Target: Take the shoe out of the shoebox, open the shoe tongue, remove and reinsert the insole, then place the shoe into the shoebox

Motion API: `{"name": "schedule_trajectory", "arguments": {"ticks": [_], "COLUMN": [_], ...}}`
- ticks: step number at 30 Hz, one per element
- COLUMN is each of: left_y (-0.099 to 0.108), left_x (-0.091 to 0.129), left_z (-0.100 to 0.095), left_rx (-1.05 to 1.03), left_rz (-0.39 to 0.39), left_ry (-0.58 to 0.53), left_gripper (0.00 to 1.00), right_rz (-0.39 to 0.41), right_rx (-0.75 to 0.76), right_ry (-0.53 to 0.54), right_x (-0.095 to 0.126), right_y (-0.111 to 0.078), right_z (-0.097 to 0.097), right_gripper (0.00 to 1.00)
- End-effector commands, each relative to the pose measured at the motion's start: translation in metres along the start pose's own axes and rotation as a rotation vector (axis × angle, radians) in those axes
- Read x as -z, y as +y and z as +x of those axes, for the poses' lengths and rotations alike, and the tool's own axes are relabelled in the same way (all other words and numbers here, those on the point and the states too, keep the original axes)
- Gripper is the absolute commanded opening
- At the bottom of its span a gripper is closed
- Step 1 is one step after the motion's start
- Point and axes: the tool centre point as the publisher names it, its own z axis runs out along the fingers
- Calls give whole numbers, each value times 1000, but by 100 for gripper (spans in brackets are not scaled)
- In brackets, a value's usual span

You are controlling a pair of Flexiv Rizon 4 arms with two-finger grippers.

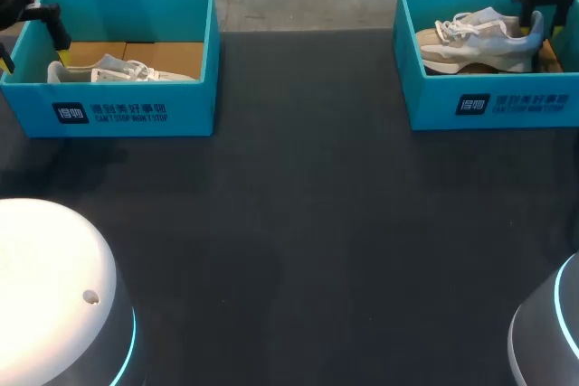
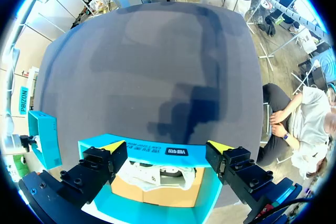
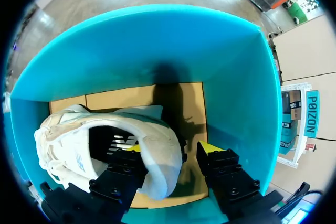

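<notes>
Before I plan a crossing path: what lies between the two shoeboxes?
Nothing: the head view shows bare dark table between the left shoebox and the right shoebox.

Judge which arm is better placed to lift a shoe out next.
Right. The right gripper sits inside the right box, open astride the shoe's heel; the left gripper hangs open above the left box.

L shoe sits in L shoebox, R shoe in R shoebox.

You are seeing the dark worktop soaking up light in the head view, glare blowing out the white arm base, and the shadow of the right pincer falling inside the shoebox.
</notes>
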Motion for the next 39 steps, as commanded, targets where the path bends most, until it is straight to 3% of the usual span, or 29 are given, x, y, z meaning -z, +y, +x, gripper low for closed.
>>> {"name": "schedule_trajectory", "arguments": {"ticks": [1, 19, 26, 30, 39], "left_y": [-1, -1, -1, -1, -1], "left_x": [0, 0, 0, 0, 0], "left_z": [0, 0, 0, 0, 0], "left_rx": [0, 0, 0, 0, 0], "left_rz": [-2, -2, -2, -2, -2], "left_ry": [1, 1, 1, 1, 1], "left_gripper": [100, 100, 100, 100, 100], "right_rz": [32, 82, 87, 87, 77], "right_rx": [-4, -6, -12, -13, -13], "right_ry": [-2, 6, 3, 0, 6], "right_x": [-6, -28, -28, -27, -16], "right_y": [9, 0, -2, -3, -11], "right_z": [-1, 6, 4, 1, -7], "right_gripper": [53, 46, 25, 2, 0]}}
